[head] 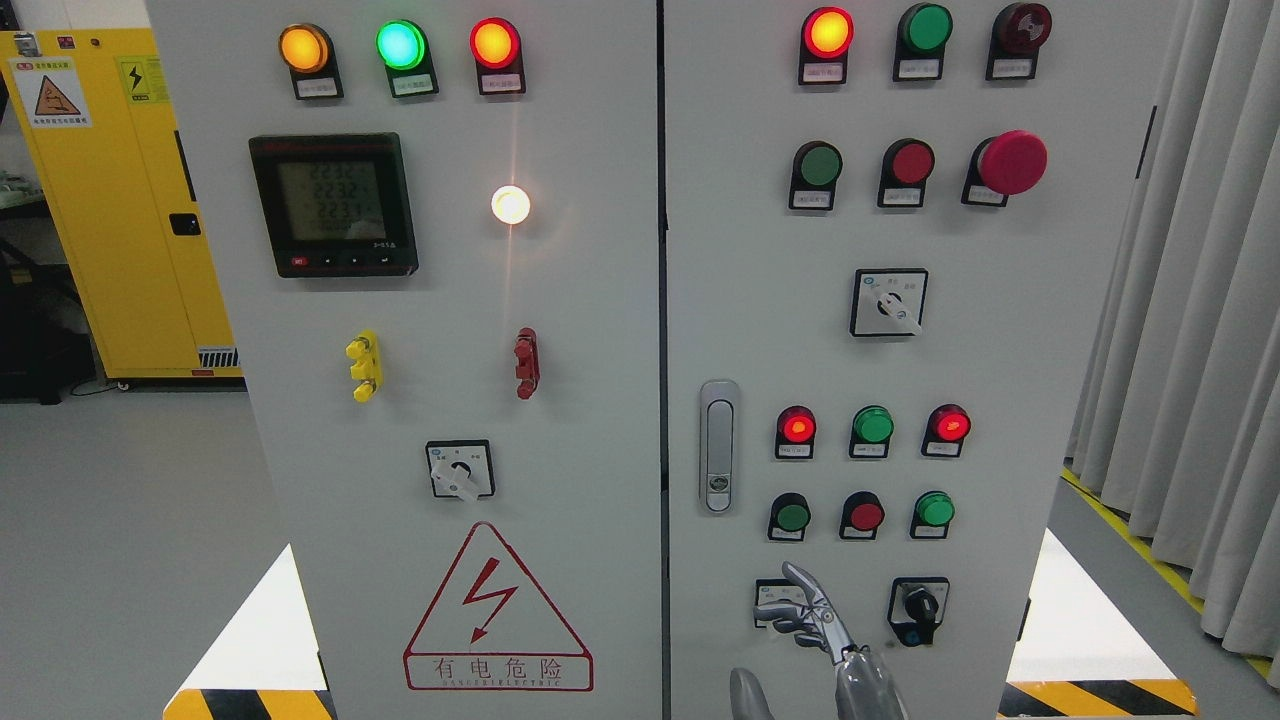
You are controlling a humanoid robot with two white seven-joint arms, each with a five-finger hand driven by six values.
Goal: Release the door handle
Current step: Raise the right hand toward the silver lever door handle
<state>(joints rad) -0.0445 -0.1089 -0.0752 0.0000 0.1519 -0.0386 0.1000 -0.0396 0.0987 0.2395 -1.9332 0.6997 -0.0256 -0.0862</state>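
The right hand [815,625] rises from the bottom edge in front of the right cabinet door [1000,350], its index finger extended, the others curled, and holding nothing. The door handle [718,445], a grey upright latch, sits at the door's left edge, above the hand and clear of it, left of the red and green buttons [873,427]

The right hand [815,625], index finger extended and the others curled, hovers below the door handle [718,445], apart from it.
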